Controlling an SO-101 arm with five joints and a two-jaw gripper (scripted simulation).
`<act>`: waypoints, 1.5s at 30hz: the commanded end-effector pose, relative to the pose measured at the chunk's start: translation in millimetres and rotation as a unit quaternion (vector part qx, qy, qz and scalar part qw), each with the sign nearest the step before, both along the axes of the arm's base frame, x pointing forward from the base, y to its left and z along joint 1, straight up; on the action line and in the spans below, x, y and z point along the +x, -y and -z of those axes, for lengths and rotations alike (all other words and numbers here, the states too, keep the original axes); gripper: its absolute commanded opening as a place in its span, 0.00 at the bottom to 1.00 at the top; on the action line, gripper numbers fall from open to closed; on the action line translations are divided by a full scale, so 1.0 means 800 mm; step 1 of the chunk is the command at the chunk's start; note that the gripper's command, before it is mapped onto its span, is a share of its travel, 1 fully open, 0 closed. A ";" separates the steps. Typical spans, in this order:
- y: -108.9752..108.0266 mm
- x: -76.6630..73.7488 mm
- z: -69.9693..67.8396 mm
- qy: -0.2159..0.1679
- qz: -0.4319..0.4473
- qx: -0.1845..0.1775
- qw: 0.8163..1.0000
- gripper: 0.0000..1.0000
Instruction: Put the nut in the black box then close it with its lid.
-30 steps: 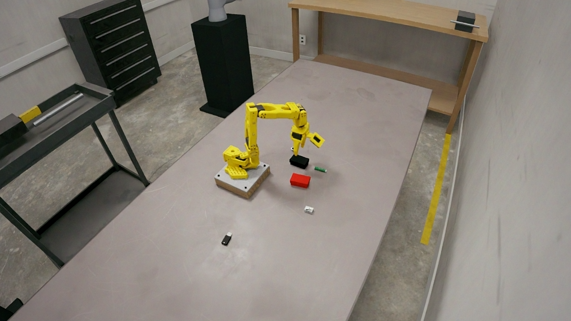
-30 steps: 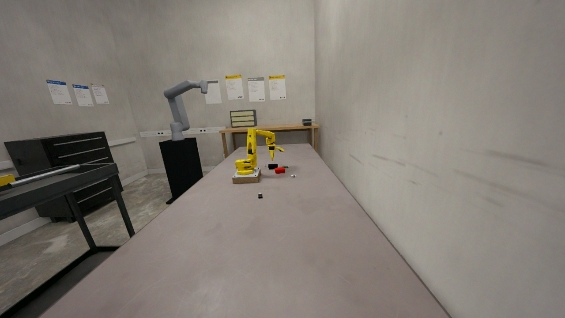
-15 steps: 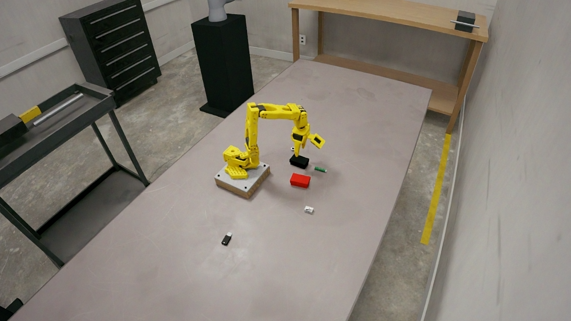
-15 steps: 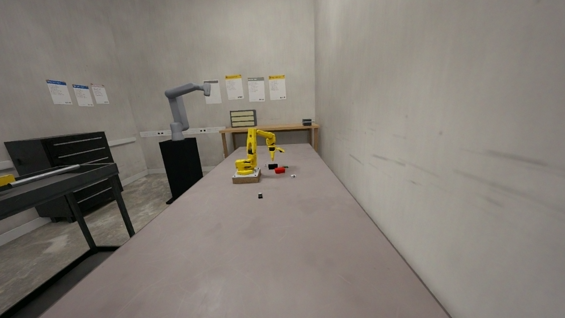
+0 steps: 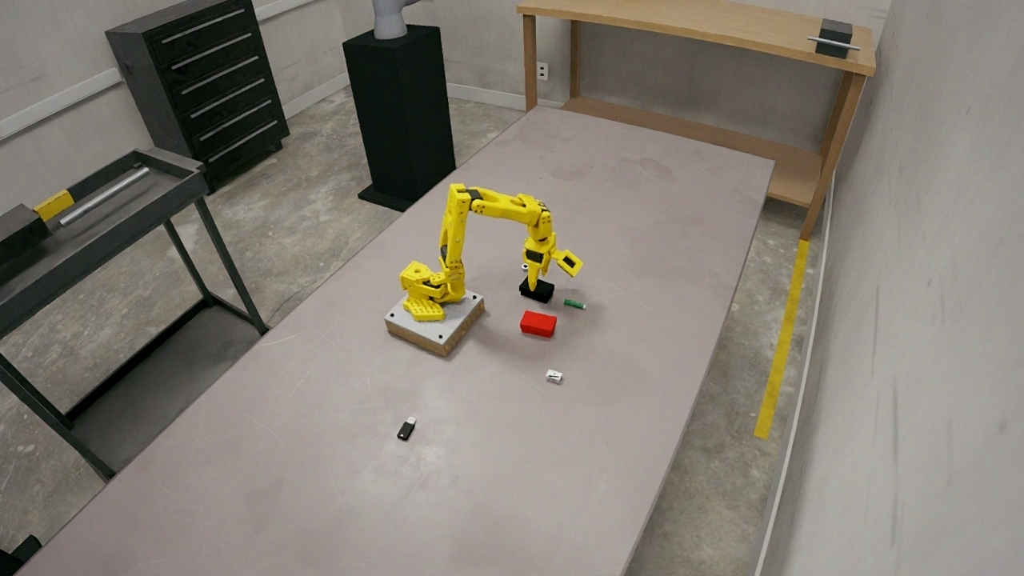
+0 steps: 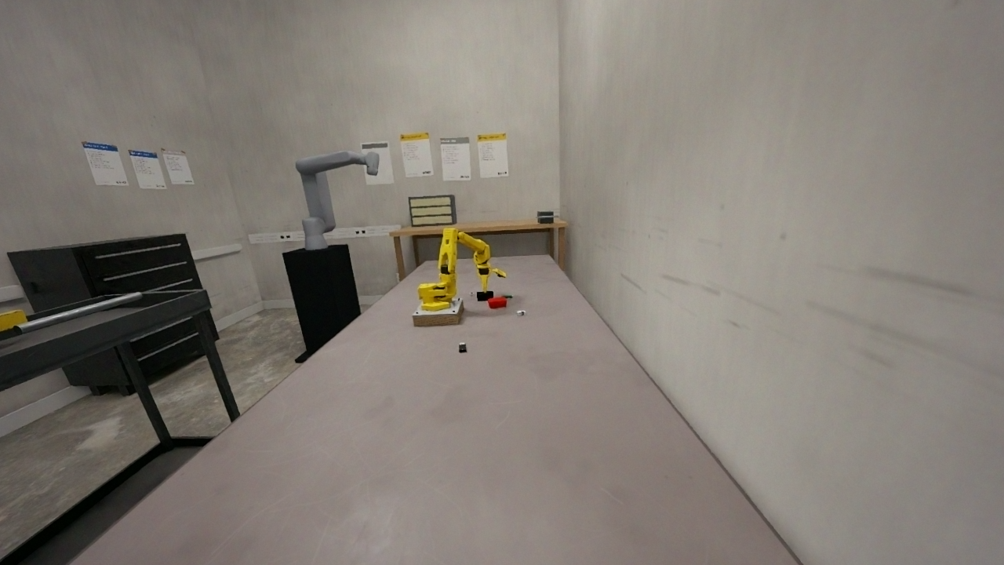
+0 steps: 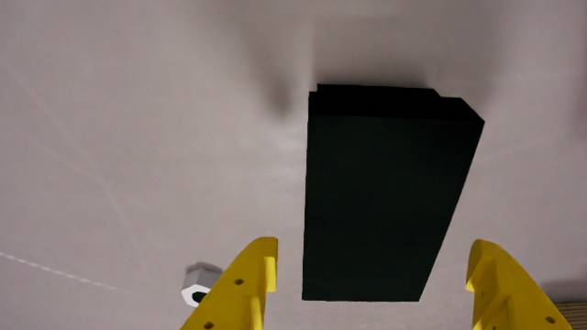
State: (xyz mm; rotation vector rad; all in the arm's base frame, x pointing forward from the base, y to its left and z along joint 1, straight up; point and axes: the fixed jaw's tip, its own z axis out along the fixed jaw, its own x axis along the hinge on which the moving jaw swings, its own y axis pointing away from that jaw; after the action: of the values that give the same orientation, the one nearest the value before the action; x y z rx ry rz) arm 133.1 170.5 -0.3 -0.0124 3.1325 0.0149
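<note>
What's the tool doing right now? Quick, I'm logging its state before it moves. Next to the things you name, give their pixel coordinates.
Tool (image 5: 551,275) (image 6: 491,282) (image 7: 375,263): open, holding nothing, its fingers apart above the black box (image 5: 538,292) (image 6: 484,296) (image 7: 381,206).

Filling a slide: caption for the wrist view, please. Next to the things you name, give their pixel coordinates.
Open gripper (image 5: 550,275) (image 6: 492,282) (image 7: 372,265) astride the black box (image 5: 536,290) (image 6: 485,298) (image 7: 381,206), nut (image 5: 525,267) (image 7: 190,293) outside.
</note>
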 end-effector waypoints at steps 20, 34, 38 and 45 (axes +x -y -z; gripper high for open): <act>0.002 -0.005 0.025 -0.005 0.000 -0.005 1.000 0.28; 0.007 -0.008 0.031 -0.005 0.000 -0.005 1.000 0.28; 0.007 -0.008 0.031 -0.005 0.000 -0.005 1.000 0.28; 0.007 -0.008 0.031 -0.005 0.000 -0.005 1.000 0.28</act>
State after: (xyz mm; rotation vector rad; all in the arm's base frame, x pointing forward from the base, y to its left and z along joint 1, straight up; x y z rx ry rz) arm 130.2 166.9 -21.4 -0.0124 3.1307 0.0183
